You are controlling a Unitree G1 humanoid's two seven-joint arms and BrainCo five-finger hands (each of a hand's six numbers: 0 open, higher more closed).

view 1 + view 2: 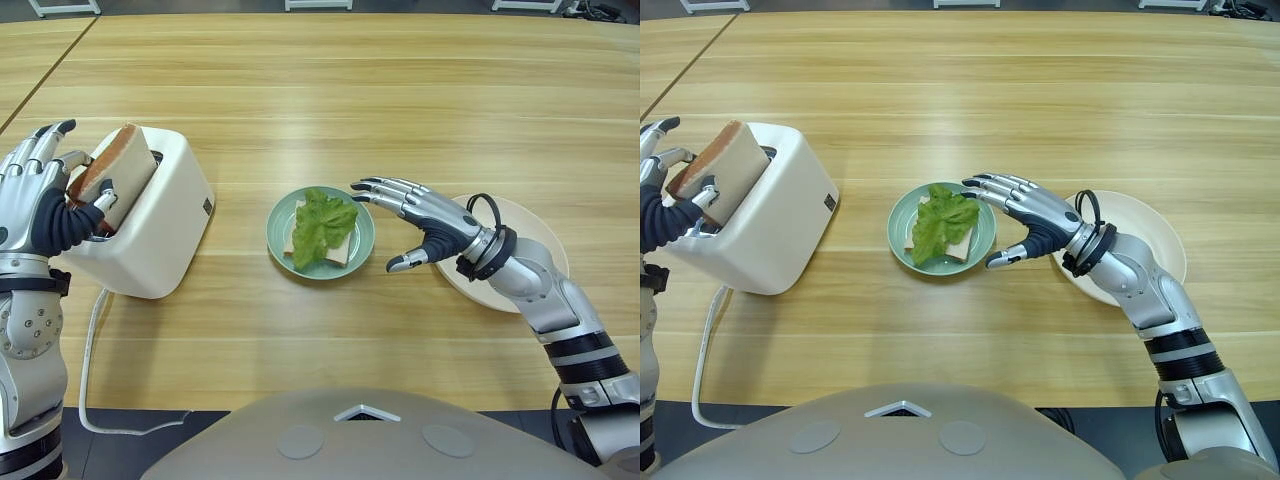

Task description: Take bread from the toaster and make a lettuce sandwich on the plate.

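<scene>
Toaster: the white toaster [160,230] sits on the left side of the wooden surface [350,100].
Toast: a slice of toast [118,165] with a brown crust sticks up out of the top of the toaster.
Left hand: the left hand [45,205] holds the toast, with the thumb on the near side and the fingers behind it.
Green plate: the green plate [322,272] is in the middle, right of the toaster.
Sandwich: a bread slice [340,250] lies on the green plate, and a lettuce leaf [322,225] lies on top of it.
Right hand: the right hand [425,215] is spread wide and holds nothing. It is just right of the green plate, fingertips by its far right edge.
Cream plate: the cream plate [535,235] is on the right, under the right wrist.
Cord: a white cord [88,350] runs from the toaster to the near edge.
</scene>
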